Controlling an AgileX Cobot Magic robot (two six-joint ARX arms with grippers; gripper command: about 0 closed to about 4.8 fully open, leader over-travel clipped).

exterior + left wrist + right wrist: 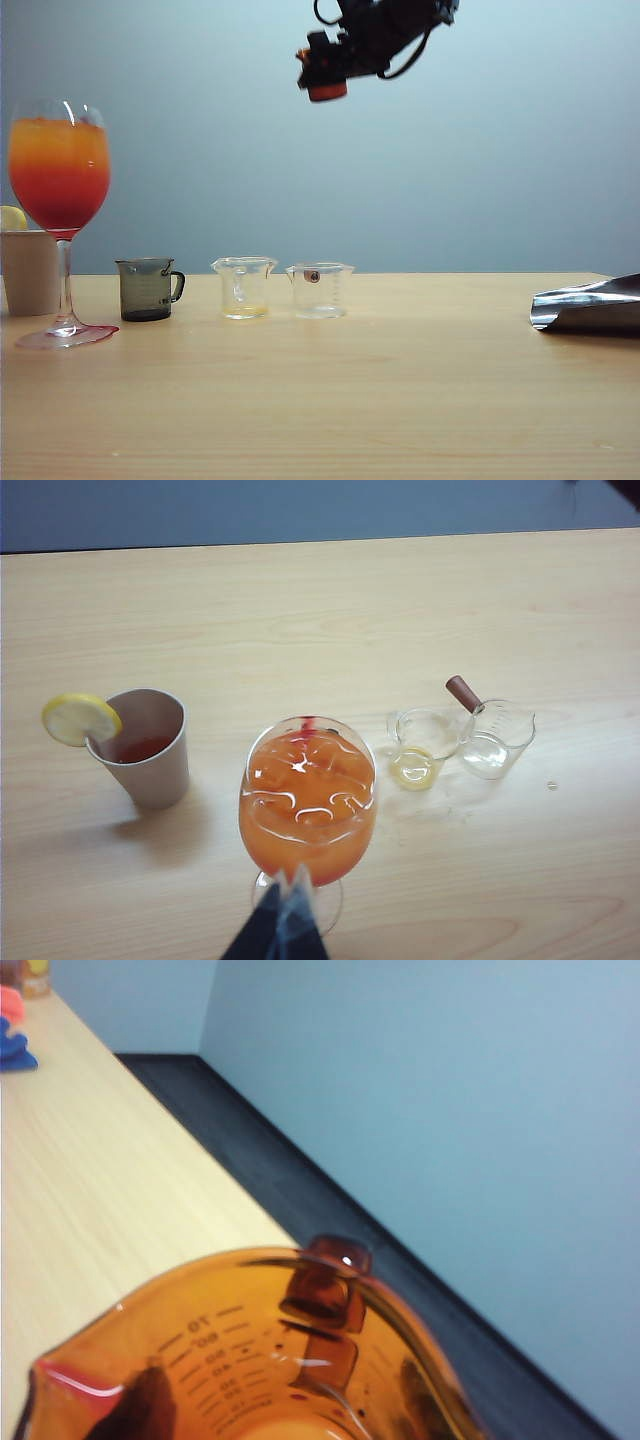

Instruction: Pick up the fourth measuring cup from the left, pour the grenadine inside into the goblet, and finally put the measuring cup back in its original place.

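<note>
Carrying the amber measuring cup (270,1360) high over the table, our right gripper (345,55) grips it; residual grenadine (75,1380) could drip. Left gripper (285,925), seemingly pinched, crowds the goblet (60,190).

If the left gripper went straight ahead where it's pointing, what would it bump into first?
Probably the goblet. In the left wrist view the left gripper points at its bowl, just in front of the fingertips. How close it really is, I can't tell.
</note>
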